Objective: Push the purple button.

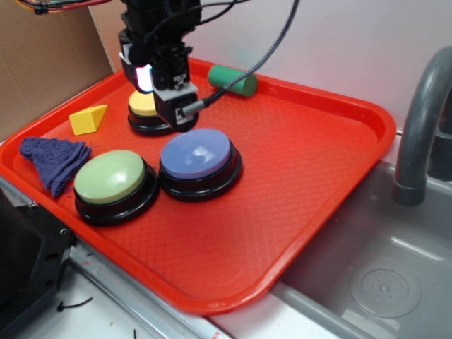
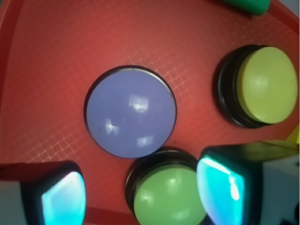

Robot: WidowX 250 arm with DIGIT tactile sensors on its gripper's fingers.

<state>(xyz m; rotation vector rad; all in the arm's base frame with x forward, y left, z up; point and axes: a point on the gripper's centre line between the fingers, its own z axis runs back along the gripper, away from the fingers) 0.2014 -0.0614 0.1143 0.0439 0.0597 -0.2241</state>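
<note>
Exterior view: the tool (image 1: 175, 106) hangs above the red tray (image 1: 318, 162), over the area of the green and purple buttons. The purple button (image 1: 199, 159) sits near the tray's middle, touching or just beside the green button (image 1: 113, 180), and lies forward and to the right of the tool as this camera sees it. Wrist view: the purple dome (image 2: 131, 112) lies ahead of the two glowing fingertips (image 2: 63, 199), which stand well apart with nothing between them. Judged from this, the tool must travel forward, then descend.
</note>
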